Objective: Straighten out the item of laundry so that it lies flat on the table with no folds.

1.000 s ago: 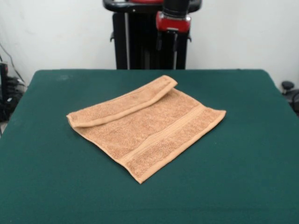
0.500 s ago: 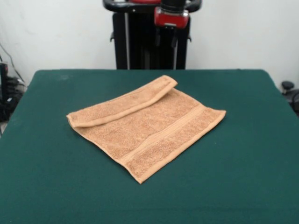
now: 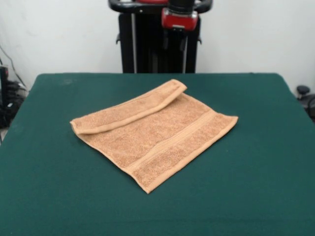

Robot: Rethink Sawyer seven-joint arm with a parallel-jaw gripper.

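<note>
A green table [image 3: 54,196] filled most of the front view, spreading out below and in front of the gripper [image 3: 175,43], which hung high above the table's far edge, clear of everything on it. On the felt, well below the gripper and nearer the camera, lay an orange-tan towel [image 3: 162,137], turned at an angle so that one corner pointed toward the camera and another toward the picture's right. The towel was not flat: the edge closest to the gripper was doubled over onto the cloth, forming a long folded strip [image 3: 130,110] that ran from the towel's left corner up to a rounded end almost directly beneath the gripper. A woven band [image 3: 182,135] crossed the exposed part of the towel on the side away from the gripper, parallel to the hemmed border beyond it. The rest of the cloth lay smooth against the table. The gripper, mounted under a red wrist block [image 3: 179,19], showed two dark fingers [image 3: 167,42] hanging down with a gap between them, holding nothing and touching neither towel nor table. Behind it stood the black pedestal [image 3: 147,44] against a white wall [image 3: 256,34].
</note>
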